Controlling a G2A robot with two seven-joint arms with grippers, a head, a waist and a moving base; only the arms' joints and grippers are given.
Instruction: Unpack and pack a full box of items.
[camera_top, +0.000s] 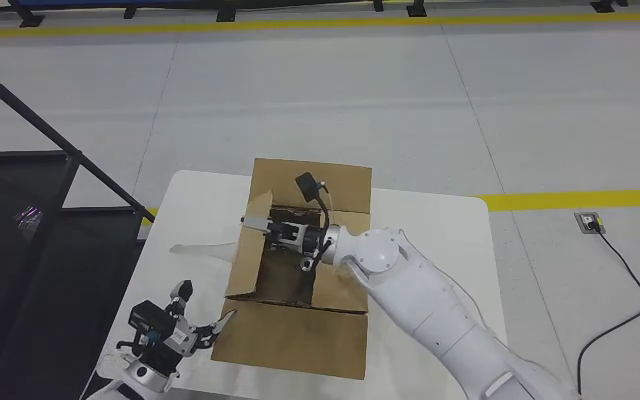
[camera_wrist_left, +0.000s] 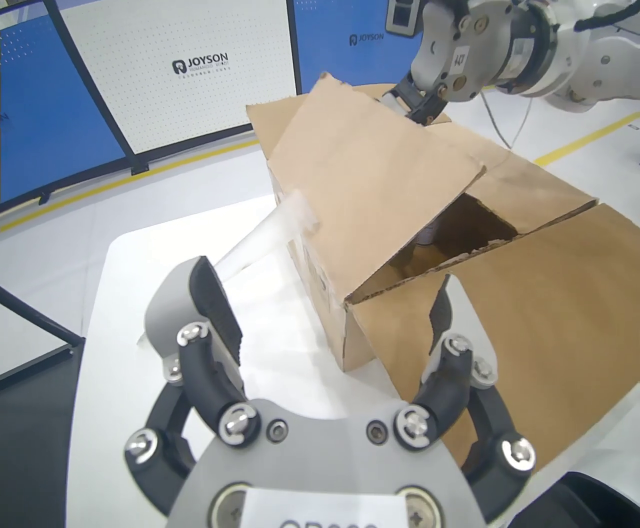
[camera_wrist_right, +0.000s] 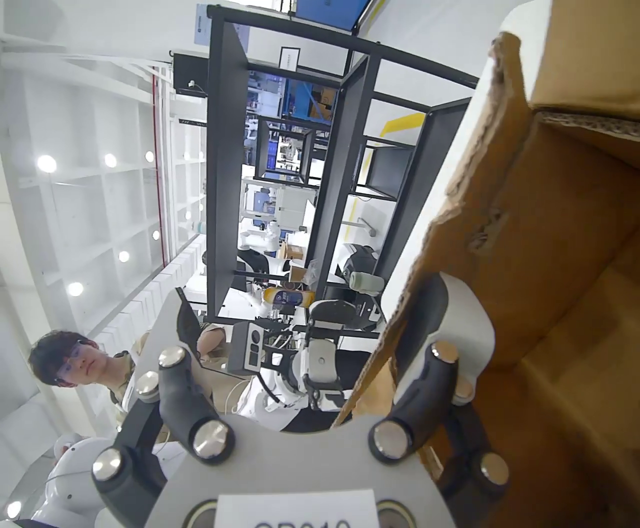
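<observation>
Your brown cardboard box (camera_top: 300, 335) sits mid-desk (camera_top: 430, 230), flaps open. The right gripper's (camera_wrist_right: 310, 300) spread jaws straddle its raised flap (camera_top: 245, 255). The left gripper (camera_wrist_left: 320, 280), spread too, hangs beside its front corner.

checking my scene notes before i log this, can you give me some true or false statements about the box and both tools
1. The box has its top flaps open. True.
2. The left tool is clamped on a flap. False: it is open and holds nothing, beside the box's near corner.
3. The right tool straddles the edge of a raised side flap, one finger on each side. True.
4. The box stands on the floor. False: it stands on the white table.
5. A white strip sticks out from the box's side over the table. True.
</observation>
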